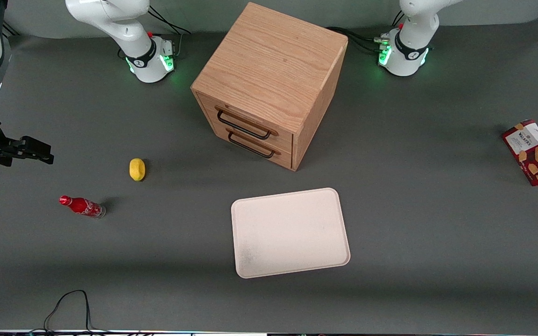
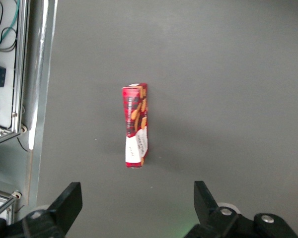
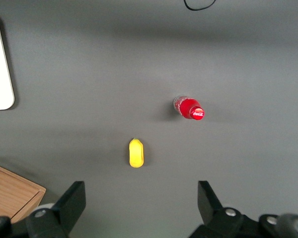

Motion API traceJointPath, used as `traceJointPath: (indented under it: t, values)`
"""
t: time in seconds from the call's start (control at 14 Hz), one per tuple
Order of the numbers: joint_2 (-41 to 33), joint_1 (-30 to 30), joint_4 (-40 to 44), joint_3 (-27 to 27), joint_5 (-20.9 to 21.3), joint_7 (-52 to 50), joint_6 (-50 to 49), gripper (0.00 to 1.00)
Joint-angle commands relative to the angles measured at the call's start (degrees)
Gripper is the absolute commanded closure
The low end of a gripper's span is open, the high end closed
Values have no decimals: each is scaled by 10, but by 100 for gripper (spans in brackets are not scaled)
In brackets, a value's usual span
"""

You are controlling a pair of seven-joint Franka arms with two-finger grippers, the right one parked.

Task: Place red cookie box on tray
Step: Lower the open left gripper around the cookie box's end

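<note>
While the tray (image 1: 290,232) lies nearest the front camera on the grey worktop (image 1: 414,224), the red cookie box (image 1: 534,152) stands on a narrow side farther away, toward the working arm's end. High above it hangs the gripper (image 2: 137,206), fingers (image 2: 65,202) spread wide, holding nothing.

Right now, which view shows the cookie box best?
The front view: the cookie box shows its label and cookies, lying toward the working arm's end. The left wrist view shows it narrow, under the open gripper. The right wrist view misses it.
</note>
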Motion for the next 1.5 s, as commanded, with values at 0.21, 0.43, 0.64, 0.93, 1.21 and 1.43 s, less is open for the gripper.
traceJointPath:
  t: [0.21, 0.43, 0.64, 0.93, 1.21, 1.43]
  values:
    - [50, 58, 21, -6, -10, 37, 24, 0]
    - [69, 66, 17, -5, -14, 28, 25, 0]
    - [71, 83, -39, -5, -47, 25, 57, 0]
    - [32, 101, -195, -5, -78, -23, 178, 0]
    - [8, 113, -356, -5, -79, -37, 360, 0]
    - [21, 113, -400, -5, -79, -37, 433, 0]
